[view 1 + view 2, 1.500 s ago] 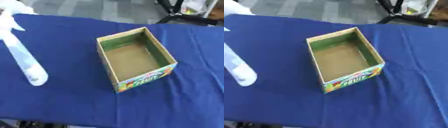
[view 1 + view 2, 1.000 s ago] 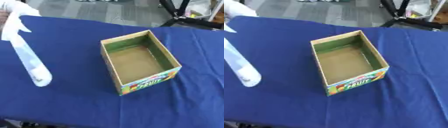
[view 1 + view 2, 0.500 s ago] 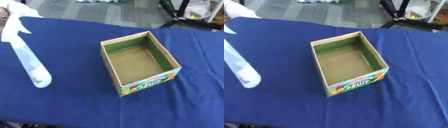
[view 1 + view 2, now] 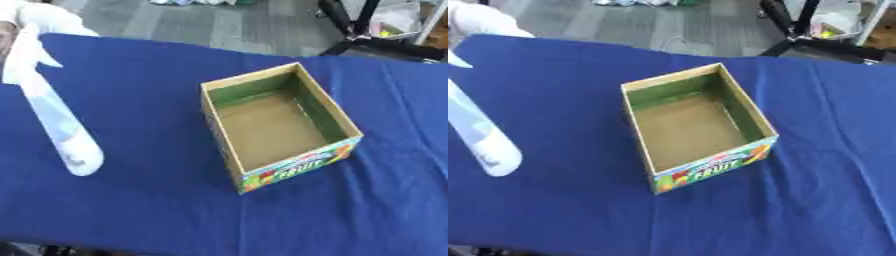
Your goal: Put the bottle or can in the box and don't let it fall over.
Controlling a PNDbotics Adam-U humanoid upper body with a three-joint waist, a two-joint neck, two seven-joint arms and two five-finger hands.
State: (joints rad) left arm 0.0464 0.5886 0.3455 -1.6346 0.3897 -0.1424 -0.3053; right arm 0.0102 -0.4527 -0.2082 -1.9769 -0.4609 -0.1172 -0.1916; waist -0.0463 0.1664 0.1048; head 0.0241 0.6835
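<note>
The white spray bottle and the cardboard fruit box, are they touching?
Apart. In the left eye view, bare blue tablecloth lies between the white spray bottle and the cardboard fruit box.

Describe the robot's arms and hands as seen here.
Neither view shows a black-and-silver arm or hand. Only a white, rounded, cloth-like shape at the upper left corner, above the white spray bottle, might belong to one; whether sleeve, glove or cover cannot be told. No cables or markings show.

Grey floor (image 4: 192, 25) beyond the blue-clothed table (image 4: 157, 210), black stand (image 4: 367, 35).
</note>
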